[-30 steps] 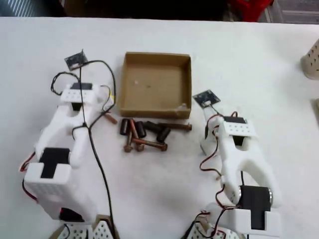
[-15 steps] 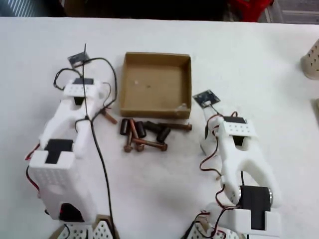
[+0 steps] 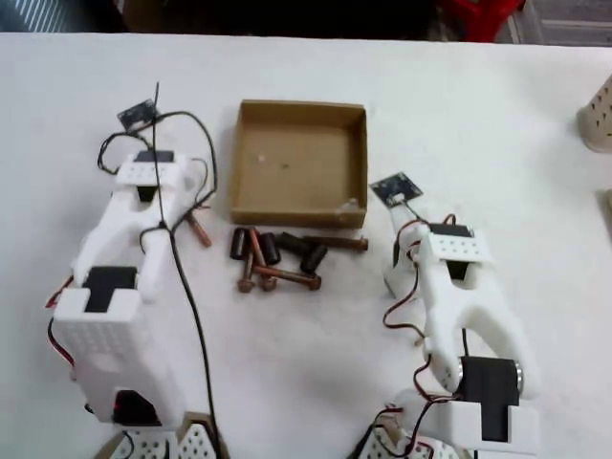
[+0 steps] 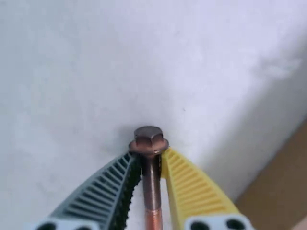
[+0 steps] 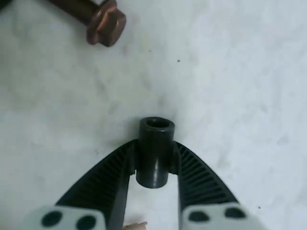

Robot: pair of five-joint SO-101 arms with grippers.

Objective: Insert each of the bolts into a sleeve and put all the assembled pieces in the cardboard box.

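Observation:
My left gripper (image 4: pixel 149 160) is shut on a copper bolt (image 4: pixel 149 143), whose hex head sticks out past the grey and yellow fingertips. In the high view this bolt (image 3: pixel 198 229) pokes out beside the left arm (image 3: pixel 134 239), left of the pile. My right gripper (image 5: pixel 154 158) is shut on a black sleeve (image 5: pixel 155 148) just above the table; another bolt's head (image 5: pixel 103 21) lies beyond it. The right arm (image 3: pixel 459 287) sits right of the pile. Several bolts (image 3: pixel 287 279) and black sleeves (image 3: pixel 271 249) lie loose in front of the cardboard box (image 3: pixel 296 163), which holds no parts.
A black cable (image 3: pixel 182 277) runs along the left arm and across the table. A beige perforated object (image 3: pixel 598 115) stands at the right edge. White tabletop stretches behind the box and between the two arms.
The left arm has drawn back to the left, carrying its bolt a little away from the pile. The right arm has not moved.

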